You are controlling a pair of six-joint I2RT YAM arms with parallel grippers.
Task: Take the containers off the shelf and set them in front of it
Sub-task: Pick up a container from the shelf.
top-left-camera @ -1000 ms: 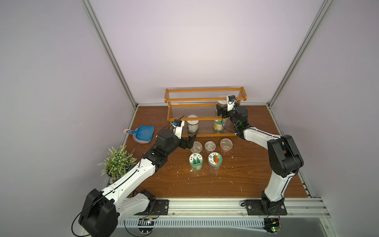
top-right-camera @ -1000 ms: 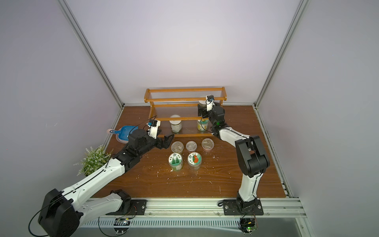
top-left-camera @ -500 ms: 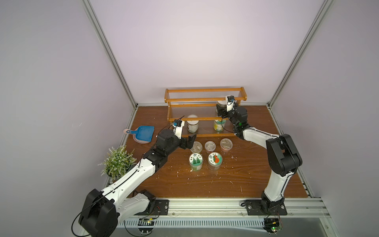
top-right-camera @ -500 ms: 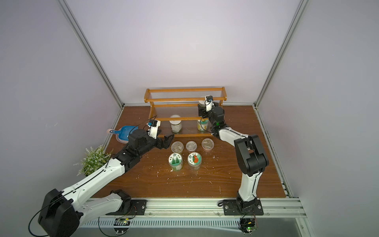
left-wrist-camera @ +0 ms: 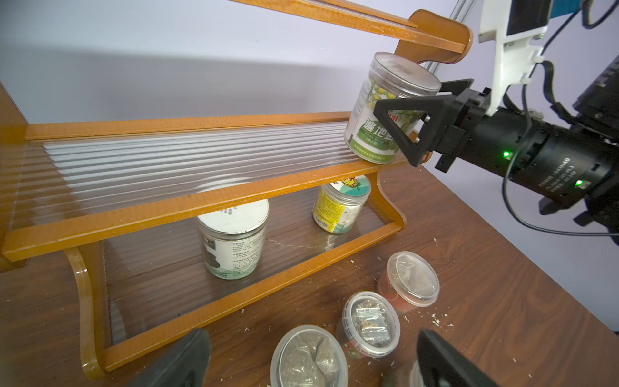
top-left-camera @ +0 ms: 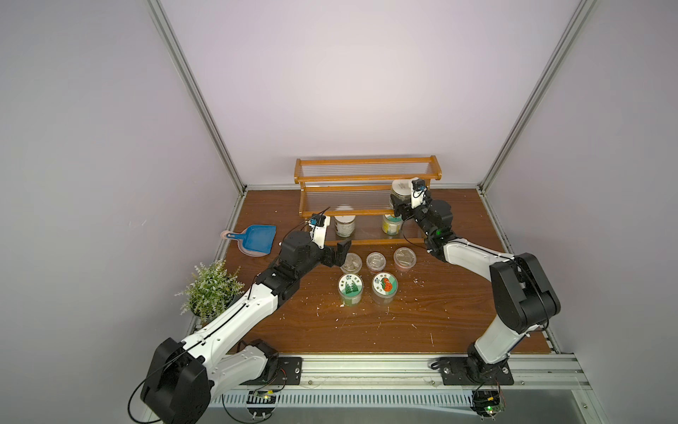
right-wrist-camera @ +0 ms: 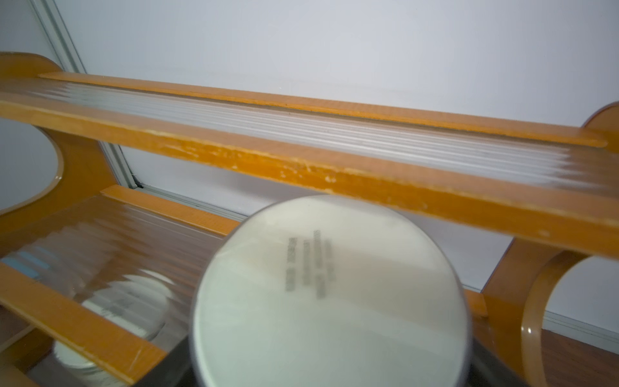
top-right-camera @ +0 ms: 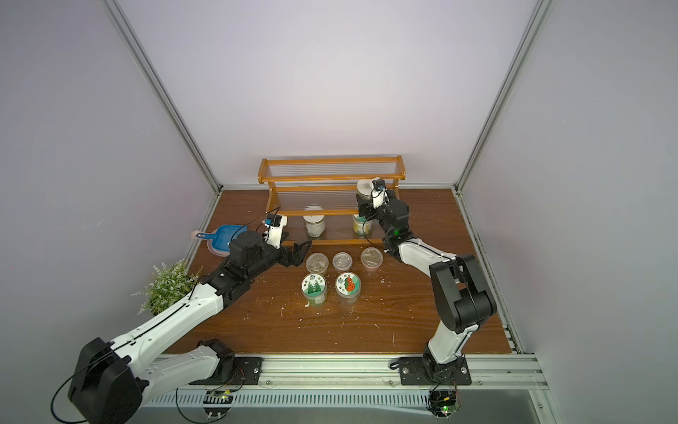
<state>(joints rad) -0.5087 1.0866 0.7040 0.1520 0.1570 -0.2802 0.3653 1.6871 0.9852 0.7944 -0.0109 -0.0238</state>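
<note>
Here the right fingers [left-wrist-camera: 412, 106] grip a tilted jar [left-wrist-camera: 368, 134] at the middle-tier front edge of the shelf [left-wrist-camera: 187, 204], while the left fingers [left-wrist-camera: 445, 365] gape open before its bottom rail.

White arm links [top-left-camera: 234, 315], black joints [top-left-camera: 521, 293], black triangular fingers [left-wrist-camera: 412, 104], small green lights [left-wrist-camera: 505, 154]

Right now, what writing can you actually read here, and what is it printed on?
"遍地", with a third character cut off: on the green-labelled jar.
"DAMIAO": on the black motor housing of the right arm.
Too small or blurred to read: print on the white-labelled jar, the yellow-labelled jar, the tree-picture lid, the red-fruit lid and the white lid in the right wrist view.
</note>
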